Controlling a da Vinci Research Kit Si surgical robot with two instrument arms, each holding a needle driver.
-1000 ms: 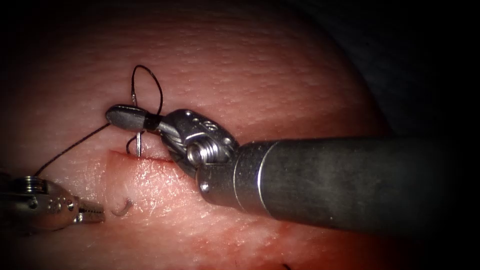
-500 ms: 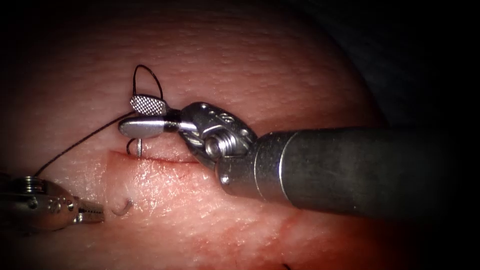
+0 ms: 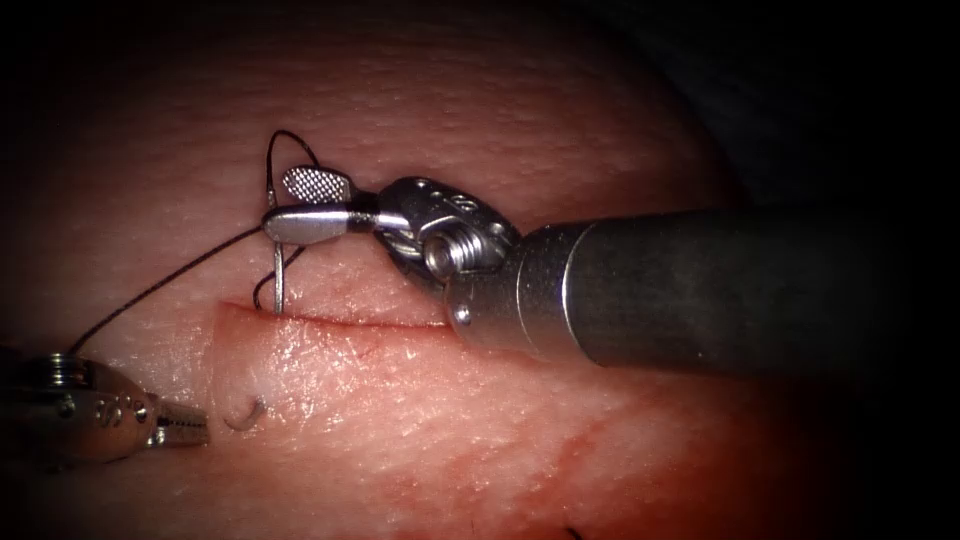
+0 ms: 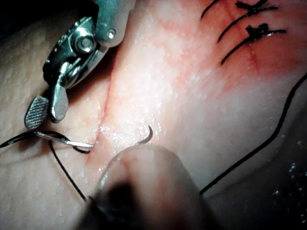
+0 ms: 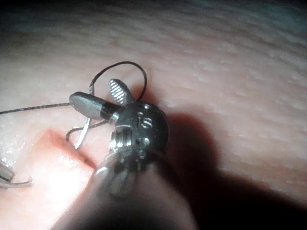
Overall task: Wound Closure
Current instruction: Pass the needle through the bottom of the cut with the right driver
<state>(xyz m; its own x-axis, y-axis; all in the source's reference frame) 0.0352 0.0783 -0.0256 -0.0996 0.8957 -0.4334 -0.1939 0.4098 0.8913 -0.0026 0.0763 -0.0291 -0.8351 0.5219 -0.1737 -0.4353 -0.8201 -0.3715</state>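
Endoscope view: right hand agape beside needle; left hand empty.

The pale pink, pebbled slab of pork tissue carries everything here. A thin straight cut crosses it, running from about 9 toward 3 o'clock. The curved steel needle stands in the tissue at the cut's 9 o'clock end. Fine black thread lies on the surface, trailing toward 8 o'clock. Streaks of red fluid stain the tissue toward 5 o'clock of the cut.
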